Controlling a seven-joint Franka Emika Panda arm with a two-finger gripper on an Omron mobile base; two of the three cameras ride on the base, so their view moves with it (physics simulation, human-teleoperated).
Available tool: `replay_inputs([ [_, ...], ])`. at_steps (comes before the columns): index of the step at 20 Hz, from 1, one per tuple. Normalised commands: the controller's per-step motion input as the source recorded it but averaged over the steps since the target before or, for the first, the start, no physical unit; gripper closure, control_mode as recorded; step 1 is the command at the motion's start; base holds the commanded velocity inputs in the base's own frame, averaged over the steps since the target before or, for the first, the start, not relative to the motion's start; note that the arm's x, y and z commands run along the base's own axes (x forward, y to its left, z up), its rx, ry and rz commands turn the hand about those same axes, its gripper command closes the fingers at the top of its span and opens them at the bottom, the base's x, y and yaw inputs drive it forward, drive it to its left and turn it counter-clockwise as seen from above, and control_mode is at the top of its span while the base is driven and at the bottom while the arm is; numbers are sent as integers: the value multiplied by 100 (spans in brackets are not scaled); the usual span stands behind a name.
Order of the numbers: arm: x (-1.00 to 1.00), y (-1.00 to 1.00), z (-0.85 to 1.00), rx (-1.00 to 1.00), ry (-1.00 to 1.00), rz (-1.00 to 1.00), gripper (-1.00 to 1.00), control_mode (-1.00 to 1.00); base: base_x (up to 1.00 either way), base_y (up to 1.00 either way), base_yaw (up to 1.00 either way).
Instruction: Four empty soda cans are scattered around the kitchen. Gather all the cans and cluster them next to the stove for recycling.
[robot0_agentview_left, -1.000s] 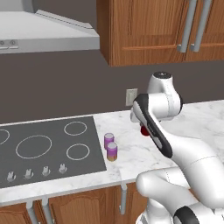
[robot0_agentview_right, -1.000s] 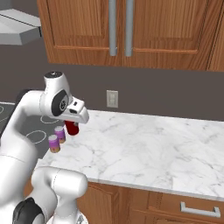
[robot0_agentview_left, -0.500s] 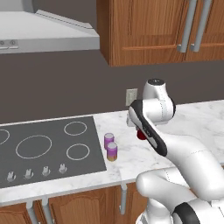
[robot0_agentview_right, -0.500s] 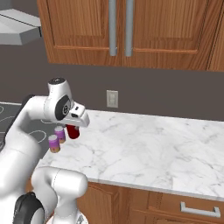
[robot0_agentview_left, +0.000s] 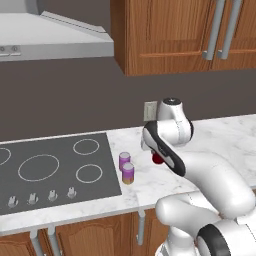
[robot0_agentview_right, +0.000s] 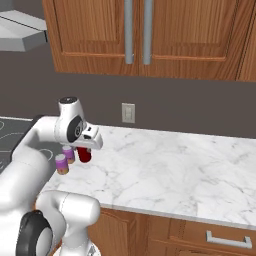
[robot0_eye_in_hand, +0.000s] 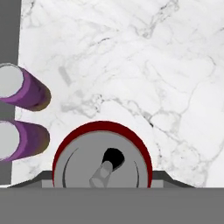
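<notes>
Beside the stove (robot0_agentview_left: 50, 172), two purple cans (robot0_agentview_left: 126, 167), fingers (robot0_eye_in_hand: 168, 177) gripping red can (robot0_eye_in_hand: 103, 162), pull tab seen from hand view

Both base views flank the counter (robot0_agentview_left: 225, 135); the hand view looks straight down, close.

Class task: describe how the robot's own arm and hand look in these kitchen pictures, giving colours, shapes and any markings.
The arm is made of glossy white, rounded, tube-like segments, with dark grey or black bands and round caps at the joints. The hand is a small white block. No cables, logos or other markings can be made out.
</notes>
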Motion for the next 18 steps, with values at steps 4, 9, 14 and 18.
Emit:
replay_inputs([
  [4,23,11,-20,0,0,1,100,-100,0,0,0],
  [9,19,3,-20,0,0,1,100,-100,0,0,0],
  [14,15,1,-32,0,1,2,100,-100,0,0,0],
  [18,12,1,-29,0,2,2,100,-100,0,0,0],
])
